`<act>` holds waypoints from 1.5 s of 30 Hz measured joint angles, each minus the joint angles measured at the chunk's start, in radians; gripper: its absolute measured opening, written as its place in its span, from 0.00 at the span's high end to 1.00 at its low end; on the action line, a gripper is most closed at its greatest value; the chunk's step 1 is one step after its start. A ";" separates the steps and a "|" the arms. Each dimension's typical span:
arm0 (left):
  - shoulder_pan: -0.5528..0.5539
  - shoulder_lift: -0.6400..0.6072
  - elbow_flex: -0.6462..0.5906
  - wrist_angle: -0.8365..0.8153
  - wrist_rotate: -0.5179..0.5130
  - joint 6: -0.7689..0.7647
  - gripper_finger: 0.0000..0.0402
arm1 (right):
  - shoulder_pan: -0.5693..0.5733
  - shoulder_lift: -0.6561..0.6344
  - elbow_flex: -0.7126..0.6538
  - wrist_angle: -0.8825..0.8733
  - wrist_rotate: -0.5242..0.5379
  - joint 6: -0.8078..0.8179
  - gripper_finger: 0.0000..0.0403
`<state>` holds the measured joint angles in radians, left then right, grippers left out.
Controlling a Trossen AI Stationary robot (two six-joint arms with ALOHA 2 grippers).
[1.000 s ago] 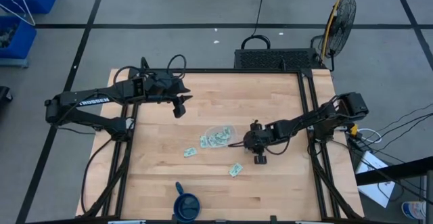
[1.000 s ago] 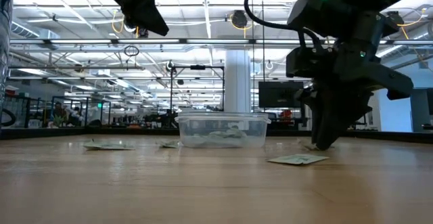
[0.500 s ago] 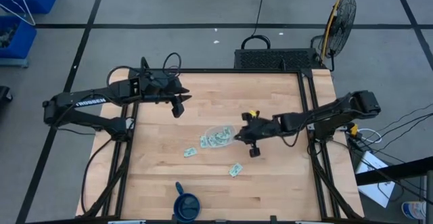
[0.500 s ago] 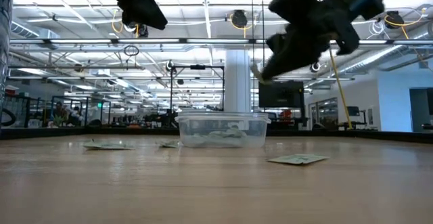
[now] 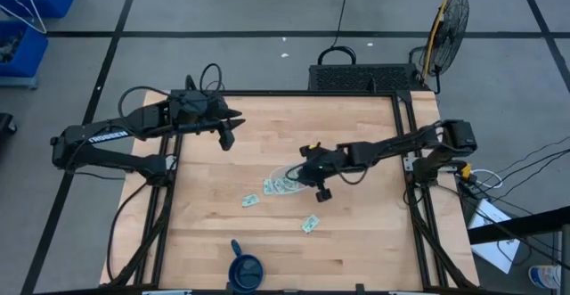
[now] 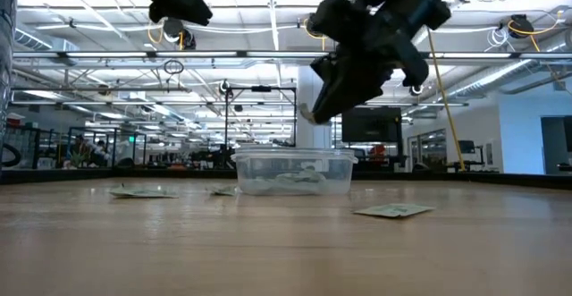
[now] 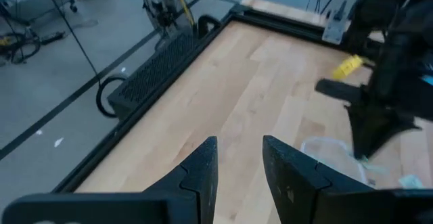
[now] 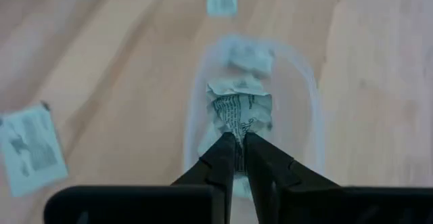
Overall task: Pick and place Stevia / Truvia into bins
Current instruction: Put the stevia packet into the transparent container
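Above the clear tub (image 8: pixel 254 102), mid-delivery: right claw (image 8: pixel 238 143) pinched almost shut on one crumpled Stevia sachet (image 8: pixel 238 109), poised over the sachets (image 5: pixel 287 184) already dropped inside. Next, by the look of it, a small lowering and a release so the packet lands within the rim. Beyond on the wooden surface (image 5: pixel 356 241), loose sachets (image 5: pixel 310 225) awaiting pickup. Farther off, left claw (image 7: pixel 238 158) parked high, slightly parted, holding nothing.
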<state>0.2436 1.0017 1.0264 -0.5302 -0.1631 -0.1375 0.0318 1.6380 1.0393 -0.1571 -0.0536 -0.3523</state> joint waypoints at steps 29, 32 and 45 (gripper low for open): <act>-0.109 -0.016 -0.282 -0.231 0.378 0.041 0.69 | -0.020 -0.037 0.060 0.034 0.133 0.084 0.60; -0.161 -0.014 -0.395 -0.117 0.372 -0.008 0.69 | -0.019 -0.042 0.059 0.044 0.132 0.042 0.60; -0.325 0.025 -0.788 0.593 0.343 -0.269 0.69 | -0.019 -0.041 0.059 0.080 0.132 -0.068 0.60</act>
<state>-0.0813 1.0265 0.2386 0.0624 0.1801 -0.4061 0.0124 1.5967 1.0985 -0.0775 0.0788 -0.4203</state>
